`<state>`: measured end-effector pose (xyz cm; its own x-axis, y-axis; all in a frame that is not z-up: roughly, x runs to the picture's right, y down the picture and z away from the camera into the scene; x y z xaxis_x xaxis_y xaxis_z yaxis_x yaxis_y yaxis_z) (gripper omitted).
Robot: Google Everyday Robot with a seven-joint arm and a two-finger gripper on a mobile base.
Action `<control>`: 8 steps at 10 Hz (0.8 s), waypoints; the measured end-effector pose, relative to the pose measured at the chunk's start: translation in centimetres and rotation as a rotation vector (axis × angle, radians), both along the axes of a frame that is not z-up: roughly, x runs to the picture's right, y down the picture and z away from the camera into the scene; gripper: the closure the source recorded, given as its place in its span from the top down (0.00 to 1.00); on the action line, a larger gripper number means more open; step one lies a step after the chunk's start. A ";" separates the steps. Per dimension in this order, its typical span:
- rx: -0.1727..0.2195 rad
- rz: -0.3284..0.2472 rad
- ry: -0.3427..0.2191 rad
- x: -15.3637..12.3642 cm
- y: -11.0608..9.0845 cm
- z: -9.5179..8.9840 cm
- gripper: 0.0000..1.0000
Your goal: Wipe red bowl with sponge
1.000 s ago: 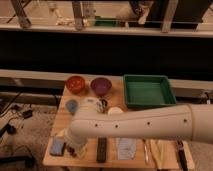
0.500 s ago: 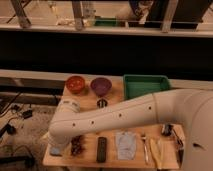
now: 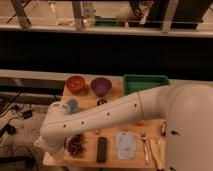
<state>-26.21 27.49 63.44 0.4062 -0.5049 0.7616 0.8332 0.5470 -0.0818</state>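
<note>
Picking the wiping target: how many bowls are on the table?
2. The small round orange-red bowl sits back left, the round purple bowl just right of it. The white arm, its tool hidden below its front-left bend, may cover others.

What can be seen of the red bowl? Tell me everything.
The red bowl is small, round and orange-red, with a darker inside. It stands upright at the back left of the table, beside the purple bowl but apart from it. Nothing touches it; the pincer is hidden behind the arm at the front left.
</note>
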 end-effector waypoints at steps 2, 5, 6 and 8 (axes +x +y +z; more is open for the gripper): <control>-0.003 -0.004 -0.016 -1.5 0.6 0.3 0.80; 0.027 0.041 -0.035 -3.0 0.1 1.8 0.80; 0.035 0.054 -0.036 -3.2 -0.2 2.4 0.80; 0.053 0.076 -0.037 -4.1 -0.6 3.5 0.80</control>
